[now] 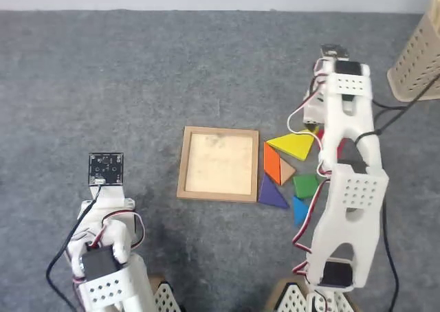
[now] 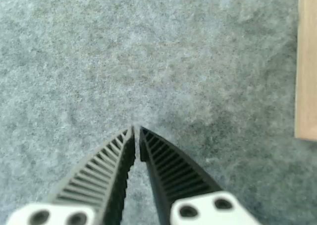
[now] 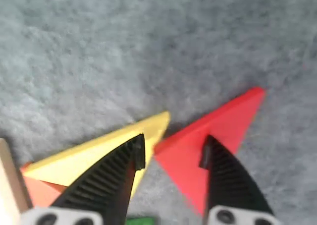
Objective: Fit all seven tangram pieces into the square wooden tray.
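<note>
1. The grey, carpet-like counter (image 1: 103,71) carries the whole scene. A beige perforated stand (image 1: 416,58) sits at its far right corner.
2. The right arm (image 1: 347,188) stretches long from the near edge over the cluster of pieces, its wrist bent down.
3. The left arm (image 1: 103,264) sits folded at the near left corner, well apart from the tray, with its wrist aimed at bare counter.
4. The square wooden tray (image 1: 182,164) lies flat mid-counter. The pieces lie outside it, clustered on the side toward the right arm.
5. The yellow triangle (image 1: 294,144) lies farthest back. The orange parallelogram (image 1: 271,164) lies along the tray's edge with a tan triangle (image 1: 286,169) beside it. Nearer are the purple triangle (image 1: 271,194), green square (image 1: 305,185) and blue piece (image 1: 300,209).
6. In the right wrist view, the red triangle (image 3: 218,131) lies just beside the yellow one's tip.
7. The right tool (image 3: 173,145) is spread, one finger over yellow and one over red, pinching nothing.
8. The left tool (image 2: 134,132) is pressed together above the counter, holding nothing.
</note>
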Controlling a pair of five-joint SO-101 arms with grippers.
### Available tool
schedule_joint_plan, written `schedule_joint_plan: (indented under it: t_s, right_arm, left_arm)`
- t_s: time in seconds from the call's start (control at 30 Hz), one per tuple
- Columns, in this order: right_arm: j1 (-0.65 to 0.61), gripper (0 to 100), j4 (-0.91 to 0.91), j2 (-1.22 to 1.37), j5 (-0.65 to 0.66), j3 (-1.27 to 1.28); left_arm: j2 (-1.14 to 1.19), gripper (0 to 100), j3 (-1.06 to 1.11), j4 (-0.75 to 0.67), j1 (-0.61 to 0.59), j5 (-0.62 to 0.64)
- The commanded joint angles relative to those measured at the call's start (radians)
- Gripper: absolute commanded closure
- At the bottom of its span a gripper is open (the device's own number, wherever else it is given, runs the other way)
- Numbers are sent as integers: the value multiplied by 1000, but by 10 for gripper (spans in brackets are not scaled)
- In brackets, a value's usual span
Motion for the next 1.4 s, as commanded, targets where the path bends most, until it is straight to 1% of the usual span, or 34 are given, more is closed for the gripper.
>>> schedule_joint_plan:
  t_s: [0.0, 0.17, 0.3, 0.4, 0.57, 0.67, 0.83, 1.0, 1.23, 1.37]
  right_arm:
    - [50, 828, 5, -33, 98, 91]
    - [77, 828, -110, -140, 164, 269]
    - [74, 828, -216, -252, 169, 445]
    - [74, 824, -254, -305, 169, 500]
    - [31, 734, -202, -343, 140, 456]
    - [-4, 735, -168, -346, 89, 402]
    - [-42, 736, -171, -340, 77, 377]
    - [-2, 731, -171, -269, 51, 327]
    - [2, 731, -113, -97, 51, 164]
    - [38, 734, -88, -45, 51, 110]
  left_arm:
    - [-14, 987, -7, 8, -5, -5]
    - [-14, 987, -7, 8, -5, -5]
    - [-14, 987, -7, 8, -5, -5]
    - [-14, 987, -7, 8, -5, -5]
    - [-14, 987, -7, 8, -5, -5]
    - [-14, 987, -7, 8, -5, -5]
    - [-14, 987, -7, 8, -5, -5]
    - [-14, 987, -7, 8, -5, -5]
    - [-14, 987, -7, 8, -5, -5]
    - [-14, 987, -7, 8, -5, -5]
